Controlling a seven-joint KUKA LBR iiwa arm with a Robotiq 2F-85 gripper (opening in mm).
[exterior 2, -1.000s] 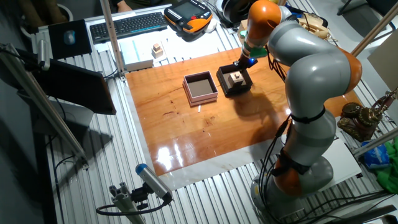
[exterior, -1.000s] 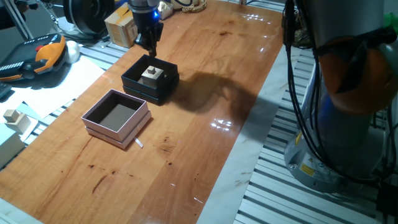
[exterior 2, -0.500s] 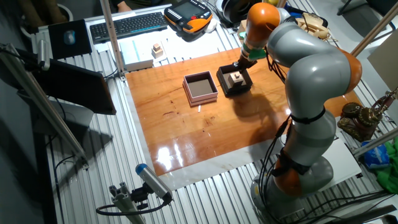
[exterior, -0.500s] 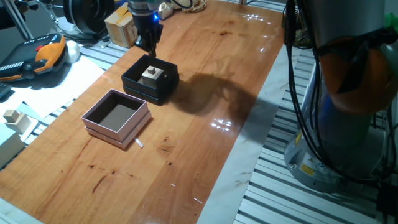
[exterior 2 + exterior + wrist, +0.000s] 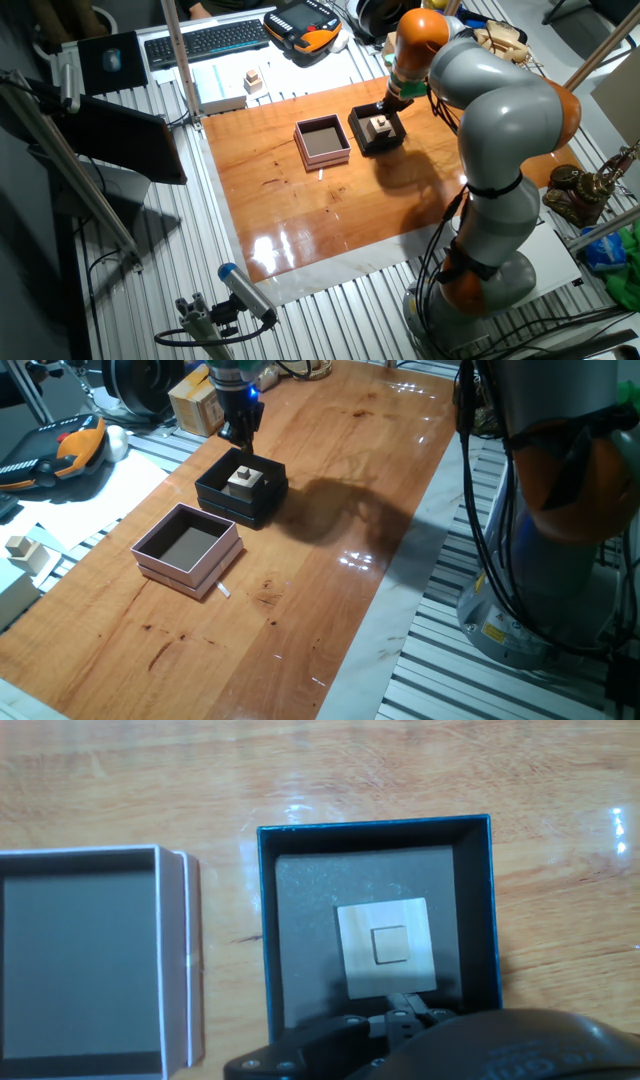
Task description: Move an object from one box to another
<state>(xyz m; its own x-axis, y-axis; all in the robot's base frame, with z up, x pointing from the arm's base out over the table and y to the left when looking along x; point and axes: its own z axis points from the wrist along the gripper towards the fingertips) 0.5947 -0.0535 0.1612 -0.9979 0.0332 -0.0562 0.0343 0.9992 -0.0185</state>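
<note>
While the claw (image 5: 243, 436) hovers, jaws shut, cube (image 5: 389, 944) lies below it, inside black box (image 5: 270, 920).

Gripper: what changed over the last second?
The gripper has lowered slightly, straight down from above the far edge of the black box; it took hold of nothing. The wooden cube remains in the black box, and the pink box beside it is unmoved and without the cube. The jaws are shut.
</note>
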